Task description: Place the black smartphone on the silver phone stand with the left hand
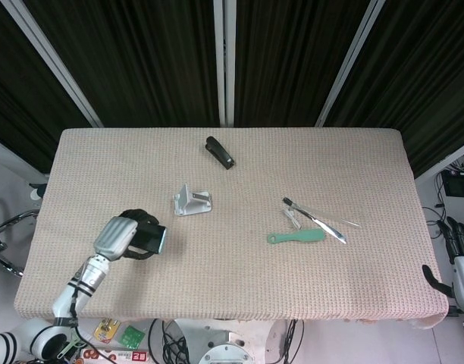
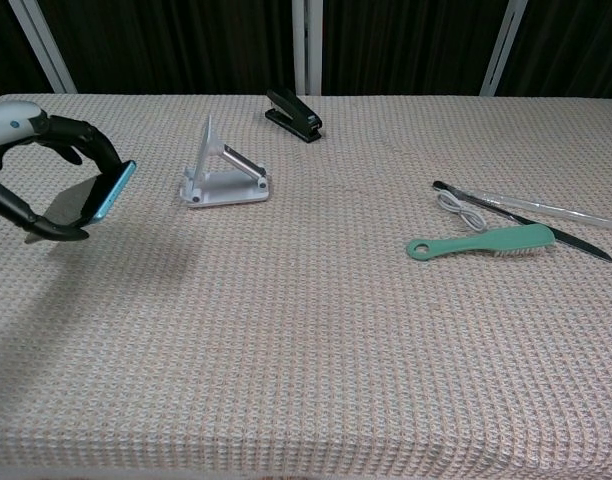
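Left robot hand [image 1: 118, 237] grips black smartphone [image 1: 149, 240] above table, near silver phone stand [image 1: 192, 202].

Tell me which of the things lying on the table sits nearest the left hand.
The silver phone stand, just right of the left hand holding the black smartphone. The black stapler lies farther back; the green brush lies far to the right.

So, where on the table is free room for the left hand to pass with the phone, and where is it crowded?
Bare cloth lies between the left hand, which holds the black smartphone, and the silver phone stand. The whole near strip of the table is bare too. It is crowded on the right, around the green brush, the cable and the long tools.
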You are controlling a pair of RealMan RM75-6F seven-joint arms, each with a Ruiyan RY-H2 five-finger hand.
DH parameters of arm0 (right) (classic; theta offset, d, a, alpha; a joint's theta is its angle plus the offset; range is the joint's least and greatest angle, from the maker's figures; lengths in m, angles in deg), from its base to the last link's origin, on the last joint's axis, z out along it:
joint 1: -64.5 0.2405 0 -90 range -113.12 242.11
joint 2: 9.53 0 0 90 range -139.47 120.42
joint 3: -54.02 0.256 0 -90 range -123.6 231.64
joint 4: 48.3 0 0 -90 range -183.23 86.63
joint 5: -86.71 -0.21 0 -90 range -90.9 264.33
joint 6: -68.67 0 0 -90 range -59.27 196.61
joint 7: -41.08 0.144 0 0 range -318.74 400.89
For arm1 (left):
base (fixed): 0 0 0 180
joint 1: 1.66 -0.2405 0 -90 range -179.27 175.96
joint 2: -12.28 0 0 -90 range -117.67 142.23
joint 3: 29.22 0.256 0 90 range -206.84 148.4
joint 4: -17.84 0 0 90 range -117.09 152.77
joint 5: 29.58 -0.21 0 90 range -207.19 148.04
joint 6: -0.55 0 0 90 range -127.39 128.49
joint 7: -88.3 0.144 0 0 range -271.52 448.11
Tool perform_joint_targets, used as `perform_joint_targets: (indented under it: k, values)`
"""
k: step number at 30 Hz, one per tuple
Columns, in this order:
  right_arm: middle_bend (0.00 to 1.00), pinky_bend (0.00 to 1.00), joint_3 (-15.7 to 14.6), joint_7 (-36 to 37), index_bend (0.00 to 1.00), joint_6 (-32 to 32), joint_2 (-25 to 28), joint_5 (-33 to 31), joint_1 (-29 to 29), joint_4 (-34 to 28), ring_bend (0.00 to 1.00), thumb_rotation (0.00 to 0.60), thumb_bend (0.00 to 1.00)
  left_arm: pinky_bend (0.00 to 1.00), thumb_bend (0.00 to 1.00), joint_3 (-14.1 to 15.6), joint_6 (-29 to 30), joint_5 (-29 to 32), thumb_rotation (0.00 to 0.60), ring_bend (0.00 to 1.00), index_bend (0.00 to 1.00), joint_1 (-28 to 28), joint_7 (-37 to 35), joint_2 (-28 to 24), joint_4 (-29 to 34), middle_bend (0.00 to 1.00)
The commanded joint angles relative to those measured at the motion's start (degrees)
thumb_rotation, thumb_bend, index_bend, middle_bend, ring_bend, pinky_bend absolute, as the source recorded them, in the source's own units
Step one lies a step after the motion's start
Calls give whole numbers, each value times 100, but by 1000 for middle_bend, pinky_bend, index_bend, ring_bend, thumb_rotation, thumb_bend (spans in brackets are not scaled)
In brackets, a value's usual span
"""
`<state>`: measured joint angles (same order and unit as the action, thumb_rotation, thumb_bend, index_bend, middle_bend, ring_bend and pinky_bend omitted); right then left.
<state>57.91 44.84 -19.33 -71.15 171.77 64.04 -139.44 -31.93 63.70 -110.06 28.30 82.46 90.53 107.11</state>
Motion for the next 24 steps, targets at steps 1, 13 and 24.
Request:
perform_joint_targets:
  k: [1, 13, 24]
  values:
    - [0, 0, -4, -1, 0, -1, -4, 29, 11, -8, 0, 600, 216, 232, 315, -304, 86, 418, 600, 217, 485, -158, -683, -149, 194, 583]
    - [0, 0, -16, -40, 0, 24, 0, 107, 61, -93, 0, 600, 216, 223, 316, -1321, -163, 1982, 600, 220, 485, 143, -789, 595, 384, 590]
    - [0, 0, -9, 73, 0, -193, 160, 134, -53, -174, 0, 600, 216, 220, 320, -2136, -307, 3022, 600, 221, 501, 617, -614, 1131, 410, 591]
